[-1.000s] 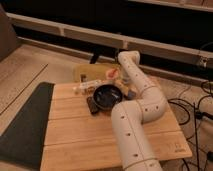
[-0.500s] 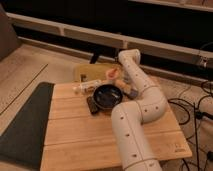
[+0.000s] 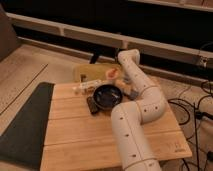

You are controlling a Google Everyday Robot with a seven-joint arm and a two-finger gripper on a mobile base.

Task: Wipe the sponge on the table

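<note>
My white arm (image 3: 142, 100) reaches from the near edge across the wooden table (image 3: 75, 130) to its far side. The gripper (image 3: 114, 75) is at the far edge, over the right end of a flat yellow pad (image 3: 90, 71), which may be the sponge. Something orange and white shows at the gripper's tip; I cannot tell whether it is held. A small tan piece (image 3: 128, 93) lies beside the arm, right of the bowl.
A black bowl (image 3: 107, 96) sits mid-table against the arm. A dark flat object (image 3: 92, 105) lies at its left and a white bottle (image 3: 84, 88) lies on its side behind it. A dark mat (image 3: 25, 125) hangs off the left. Cables (image 3: 192, 115) trail at right.
The gripper end has stayed in about the same spot at the far edge of the table. The bowl, bottle and yellow pad have stayed in place.
</note>
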